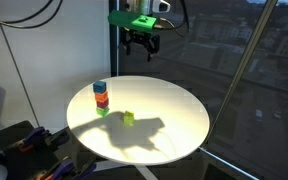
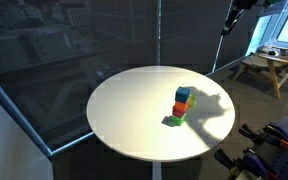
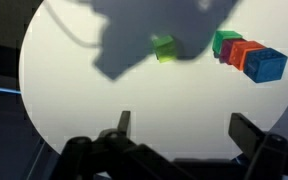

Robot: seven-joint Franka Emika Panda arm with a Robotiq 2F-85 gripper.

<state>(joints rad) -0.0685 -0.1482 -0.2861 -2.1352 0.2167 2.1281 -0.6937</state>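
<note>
My gripper (image 1: 141, 45) hangs high above the far edge of the round white table (image 1: 174, 140), open and empty. In the wrist view its two dark fingers (image 3: 184, 128) spread wide over bare tabletop (image 3: 74, 90). A stack of four blocks (image 1: 101, 97), blue on red-orange on magenta on green, stands about halfway between the table's middle and its rim and shows in both exterior views (image 2: 183, 103). In the wrist view the stack (image 3: 246, 55) lies at the upper right. A loose yellow-green cube (image 1: 128, 118) sits apart from the stack, nearer the table's middle (image 3: 164, 47). The gripper touches nothing.
Dark glass windows surround the table. A wooden armchair (image 2: 269, 65) stands on the floor beyond it. Dark equipment with clamps (image 1: 14, 145) sits below the table's edge and also shows in an exterior view (image 2: 269, 150). The arm's shadow falls across the tabletop.
</note>
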